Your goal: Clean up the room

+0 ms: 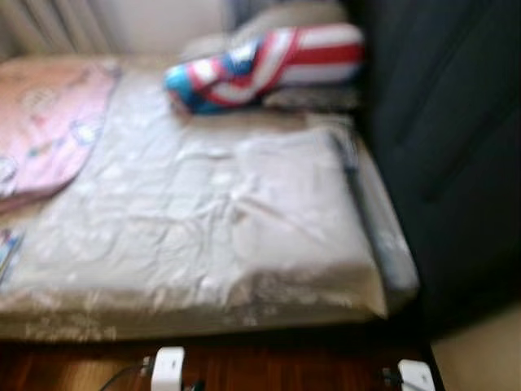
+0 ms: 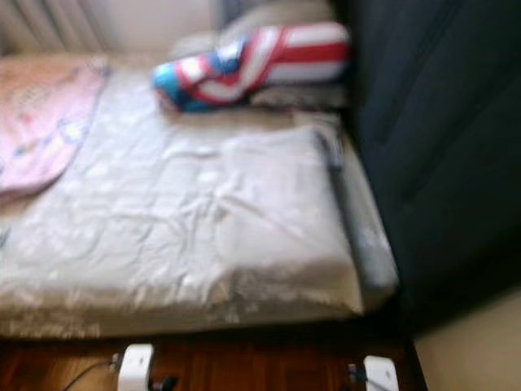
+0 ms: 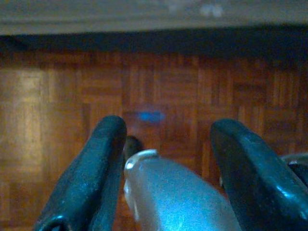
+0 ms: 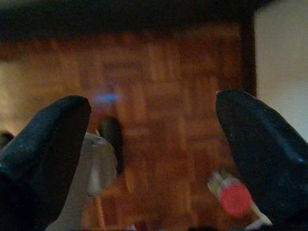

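A bed with a rumpled pale grey duvet lies before me, blurred. A red, white and blue striped pillow rests at its far end. A pink patterned blanket covers the far left part. Both arms hang low over the parquet floor; white parts of the left arm and right arm show at the bottom edge. My left gripper is open above the floor with nothing held. My right gripper is open too, and a small red-capped thing lies on the floor below it.
A dark upholstered panel rises along the bed's right side. A pale wall stands at the lower right. Curtains hang behind the bed at the left. Brown parquet runs along the bed's near edge.
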`<state>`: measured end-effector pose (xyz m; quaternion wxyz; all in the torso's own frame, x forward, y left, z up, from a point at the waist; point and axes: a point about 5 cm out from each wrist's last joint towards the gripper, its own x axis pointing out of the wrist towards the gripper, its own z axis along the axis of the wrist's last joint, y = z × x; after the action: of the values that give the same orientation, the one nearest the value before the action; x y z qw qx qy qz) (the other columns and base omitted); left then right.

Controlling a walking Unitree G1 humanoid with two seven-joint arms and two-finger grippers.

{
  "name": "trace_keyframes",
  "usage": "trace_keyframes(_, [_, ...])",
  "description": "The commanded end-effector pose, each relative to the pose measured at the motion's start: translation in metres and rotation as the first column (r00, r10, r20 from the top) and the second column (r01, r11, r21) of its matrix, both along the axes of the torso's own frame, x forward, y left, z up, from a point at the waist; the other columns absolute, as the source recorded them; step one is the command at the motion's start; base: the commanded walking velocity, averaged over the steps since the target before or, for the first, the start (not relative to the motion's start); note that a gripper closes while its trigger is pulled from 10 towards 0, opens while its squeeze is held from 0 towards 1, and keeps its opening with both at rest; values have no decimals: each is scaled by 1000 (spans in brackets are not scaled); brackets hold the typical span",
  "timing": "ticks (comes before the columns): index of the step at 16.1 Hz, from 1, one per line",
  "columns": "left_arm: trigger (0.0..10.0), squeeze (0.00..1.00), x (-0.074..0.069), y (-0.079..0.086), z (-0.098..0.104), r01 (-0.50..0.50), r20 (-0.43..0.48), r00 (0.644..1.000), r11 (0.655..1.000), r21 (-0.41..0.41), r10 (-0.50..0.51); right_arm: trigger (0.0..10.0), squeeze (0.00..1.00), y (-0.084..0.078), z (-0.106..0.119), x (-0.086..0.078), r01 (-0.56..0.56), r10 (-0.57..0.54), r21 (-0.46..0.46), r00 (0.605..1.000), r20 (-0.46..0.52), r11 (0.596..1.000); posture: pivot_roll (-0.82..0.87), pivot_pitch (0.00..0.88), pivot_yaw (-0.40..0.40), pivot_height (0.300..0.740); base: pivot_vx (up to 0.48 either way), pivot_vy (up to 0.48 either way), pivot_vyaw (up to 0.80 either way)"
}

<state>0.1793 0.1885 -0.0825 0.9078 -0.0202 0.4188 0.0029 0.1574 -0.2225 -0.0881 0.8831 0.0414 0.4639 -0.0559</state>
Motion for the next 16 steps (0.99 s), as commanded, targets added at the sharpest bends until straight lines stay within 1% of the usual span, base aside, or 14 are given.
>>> trace_keyframes(1, [10000, 0, 1, -4, -1, 0, -23, 1000, 1000, 2, 0, 10000, 0, 0, -1, -2, 3, -2, 18, 1000, -11, 1000, 31, 105, -26, 740, 322, 0, 0])
trace_keyframes(2, [10000, 0, 3, -5, 0, 2, -20, 1000, 1000, 2, -2, 10000, 0, 1, 0, 2, -2, 2, 18, 1000, -7, 1000, 30, 100, -25, 740, 274, 0, 0])
trace_keyframes(3, [10000, 0, 6, -5, 1, 3, -17, 1000, 1000, 0, -3, 10000, 0, 7, 2, 9, -7, 7, 23, 1000, -3, 1000, 31, 97, -26, 740, 266, 0, 0])
trace_keyframes(4, [10000, 0, 7, -5, 1, 2, -14, 1000, 1000, -2, -2, 10000, 0, 11, 2, 11, -12, 12, 24, 1000, -2, 1000, 33, 95, -27, 740, 262, 0, 0])
trace_keyframes(6, [10000, 0, 7, -5, 2, 2, -13, 1000, 1000, -3, -3, 10000, 0, 16, 3, 17, -18, 18, 28, 1000, 0, 999, 33, 92, -27, 740, 0, 0, 0])
trace_keyframes(8, [10000, 0, 8, -4, 2, 0, -6, 1000, 1000, -2, 0, 10000, 0, 34, 3, 24, -31, 31, 38, 1000, 5, 999, 31, 91, -26, 740, 0, 0, 0])
trace_keyframes(11, [10000, 0, 10, -4, 4, -4, 5, 1000, 1000, -4, 4, 10000, 0, 44, 1, 21, -37, 37, 45, 999, 3, 998, 30, 99, -28, 740, 0, 0, 0])
trace_keyframes(13, [10000, 0, 10, -4, 4, -3, 5, 1000, 1000, -3, 3, 10000, 0, 44, 1, 21, -52, 52, 35, 999, 7, 998, 31, 105, -28, 740, 0, 0, 0])
trace_keyframes(15, [10000, 0, 9, -3, 3, 4, 2, 1000, 1000, 4, -4, 10000, 0, 45, 0, 19, -73, 73, 43, 997, 15, 996, 30, 108, -28, 740, 0, 0, 800])
trace_keyframes(16, [10000, 0, 6, -3, 2, 6, -2, 1000, 1000, 7, -6, 10000, 0, 43, 0, 18, -43, 42, 50, 999, 15, 998, 28, 110, -26, 740, 0, 0, 0])
